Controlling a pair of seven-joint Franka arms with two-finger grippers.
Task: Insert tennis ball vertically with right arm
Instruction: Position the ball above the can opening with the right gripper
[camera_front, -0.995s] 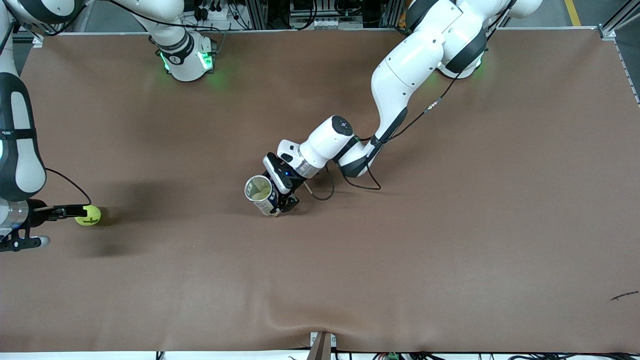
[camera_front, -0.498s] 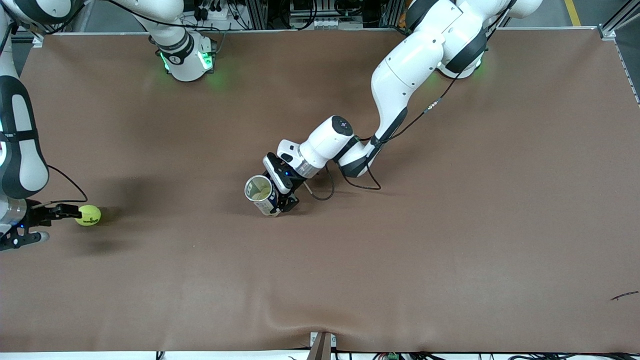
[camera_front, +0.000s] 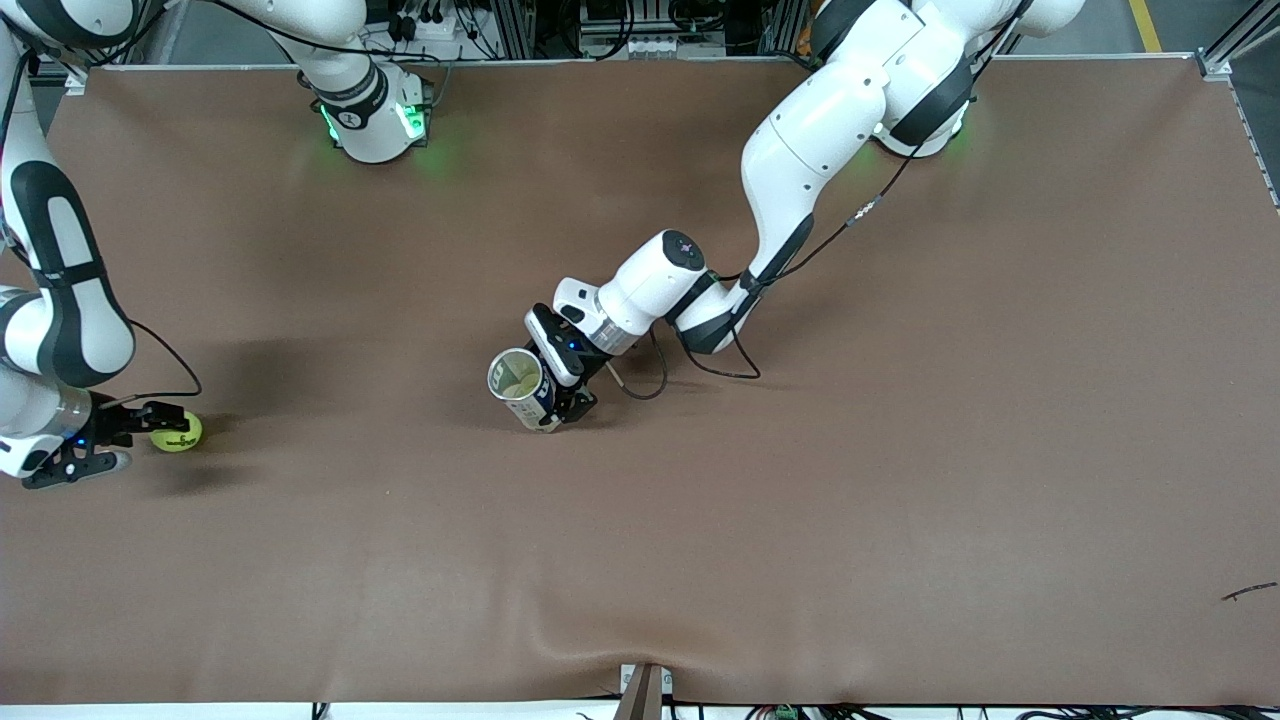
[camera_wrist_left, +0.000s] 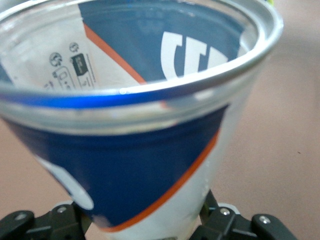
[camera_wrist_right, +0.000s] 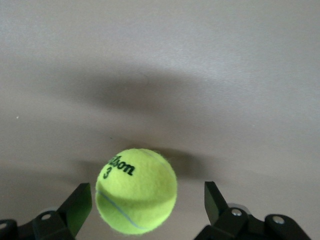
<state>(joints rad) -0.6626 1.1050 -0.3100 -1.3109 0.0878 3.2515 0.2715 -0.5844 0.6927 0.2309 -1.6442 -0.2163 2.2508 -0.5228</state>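
Tennis ball (camera_front: 177, 432): yellow-green, lying on the brown counter (camera_front: 900, 480) at the right arm's end, well apart from the can.
Right gripper (camera_front: 150, 424): low at the ball, jaws spread wide and holding nothing; in the right wrist view the ball (camera_wrist_right: 136, 191) sits between the two fingers (camera_wrist_right: 214, 201), closer to one finger than to the other.
Left gripper (camera_front: 570, 400): jaws closed on the base of the can, which it holds near the middle of the counter.
Can (camera_front: 521, 386): blue and white tennis ball can with an orange stripe, mouth open and facing up, tilted somewhat toward the right arm's end; the left wrist view shows its metal rim (camera_wrist_left: 150, 90) unobstructed.
Step in hand: grasp of the ball, judged not yet made.
Grasp advice: centre the jaws on the ball before closing, so that the off-centre finger does not nudge it into a roll.
Closing advice: close across the widest part; a hold too high or too low is likely to squeeze the ball out.
Risk: the ball is round and free on the counter, so a one-sided touch probably sends it away.
Insertion advice: carry the ball above the rim and lower it straight down.
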